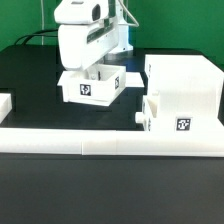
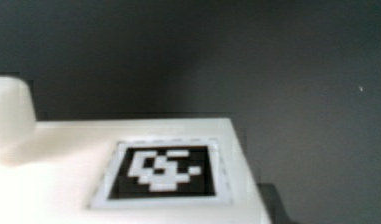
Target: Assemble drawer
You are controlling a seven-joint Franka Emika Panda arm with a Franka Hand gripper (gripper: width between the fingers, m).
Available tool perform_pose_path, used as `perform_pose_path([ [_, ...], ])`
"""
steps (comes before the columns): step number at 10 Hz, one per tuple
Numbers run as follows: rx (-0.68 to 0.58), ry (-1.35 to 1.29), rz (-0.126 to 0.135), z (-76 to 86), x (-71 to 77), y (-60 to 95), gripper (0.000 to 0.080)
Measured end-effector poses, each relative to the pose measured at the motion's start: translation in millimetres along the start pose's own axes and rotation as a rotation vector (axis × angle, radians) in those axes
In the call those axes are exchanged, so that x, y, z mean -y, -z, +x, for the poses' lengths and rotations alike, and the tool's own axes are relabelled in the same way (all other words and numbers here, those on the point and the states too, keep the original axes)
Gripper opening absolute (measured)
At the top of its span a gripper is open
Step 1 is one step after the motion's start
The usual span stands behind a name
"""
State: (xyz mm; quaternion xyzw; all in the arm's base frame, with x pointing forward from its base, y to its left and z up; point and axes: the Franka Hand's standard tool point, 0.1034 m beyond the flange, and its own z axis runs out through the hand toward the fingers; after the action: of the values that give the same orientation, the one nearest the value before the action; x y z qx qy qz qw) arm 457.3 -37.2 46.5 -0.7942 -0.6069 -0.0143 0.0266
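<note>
Black tabletop (image 1: 30,90), bright green backdrop. Nearest, long low white border bar (image 1: 110,138). Behind it on the exterior view's right, tall white plastic box housing (image 1: 180,85) with a tagged tray (image 1: 175,118) in front. Farther back, gripper (image 1: 92,72) holds up small white tagged open-top tray (image 1: 95,88); finger opening hidden. Risk: an off-centre pinch would tilt the tray while it is held.

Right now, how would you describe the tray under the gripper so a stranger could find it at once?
Start at the tall white housing on the exterior view's right of the black table. To its left, under the white arm, hangs a low open-top tray with one square tag on its front. Unlike the tray already set in the housing, it is held up above the table.
</note>
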Motion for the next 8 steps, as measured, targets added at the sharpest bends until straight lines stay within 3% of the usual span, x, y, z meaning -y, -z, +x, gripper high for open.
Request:
perform_pose_path([
  [3, 0.044, 0.239, -0.006, 9.5, -17.2, 7.1, 0.0044],
  [6, 0.046, 0.241, 0.003, 8.7, -17.5, 6.4, 0.0044],
  [8, 0.047, 0.248, 0.013, 16.7, -36.4, 9.8, 0.0044],
])
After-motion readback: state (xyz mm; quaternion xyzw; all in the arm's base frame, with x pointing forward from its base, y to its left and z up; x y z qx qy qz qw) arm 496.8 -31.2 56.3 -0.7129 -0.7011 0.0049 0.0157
